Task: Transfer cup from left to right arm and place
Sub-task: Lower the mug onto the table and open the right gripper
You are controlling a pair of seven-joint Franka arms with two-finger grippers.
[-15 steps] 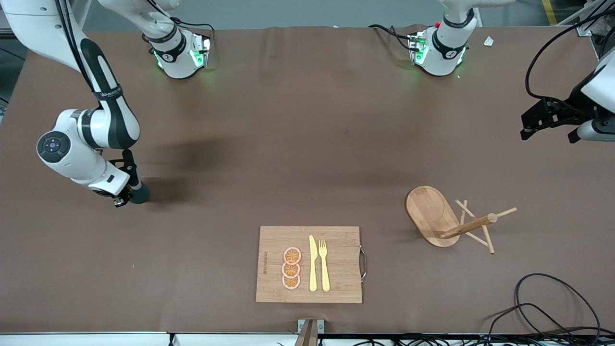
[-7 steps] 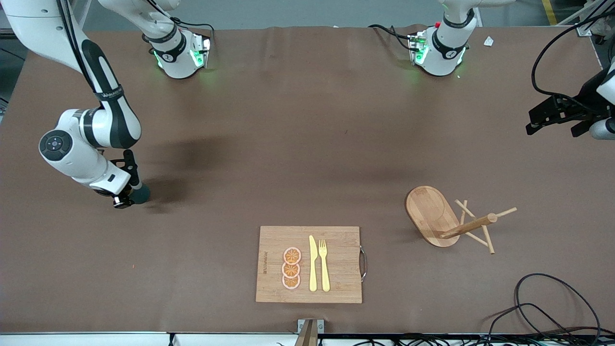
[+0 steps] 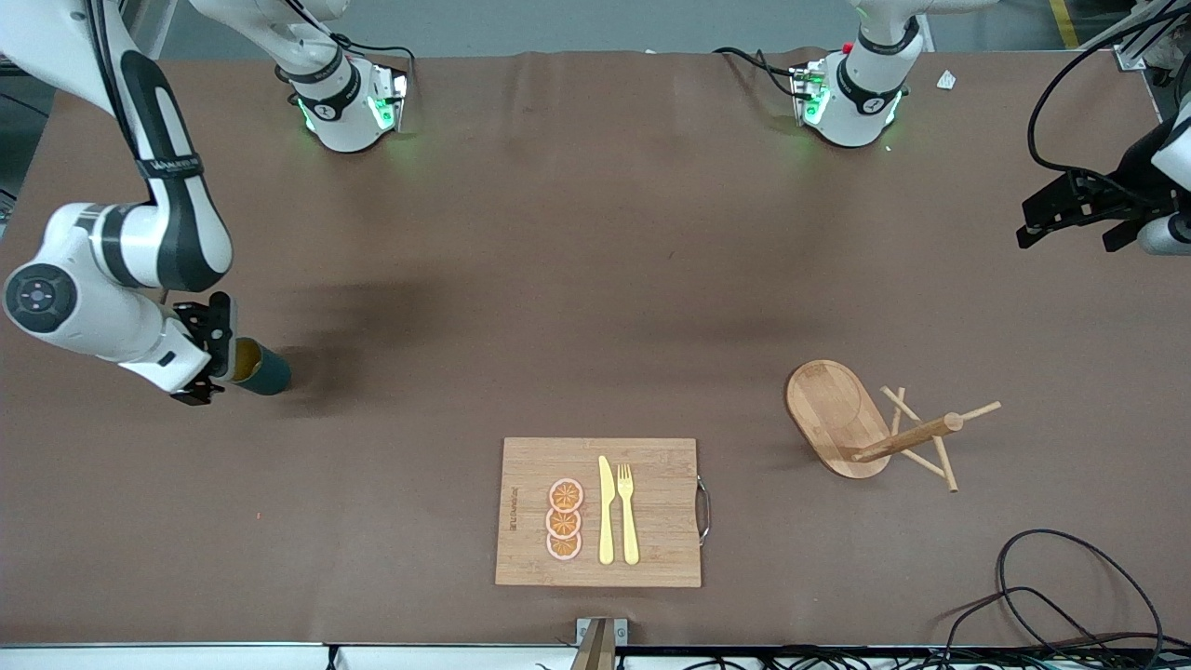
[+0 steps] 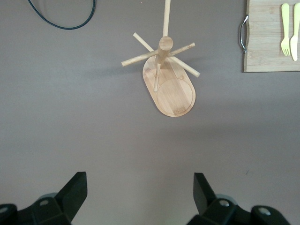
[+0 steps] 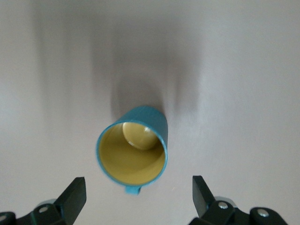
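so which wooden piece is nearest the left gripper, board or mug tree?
The mug tree: it stands toward the left arm's end, nearest the open left gripper. The cutting board lies mid-table.

cup: teal outside, mustard-yellow inside
table: plain brown cover
cutting board: light wood, striped grain
fruit slices: orange, pale pink rims
knife: pale yellow
fork: pale yellow
mug rack: light wood
cable: black
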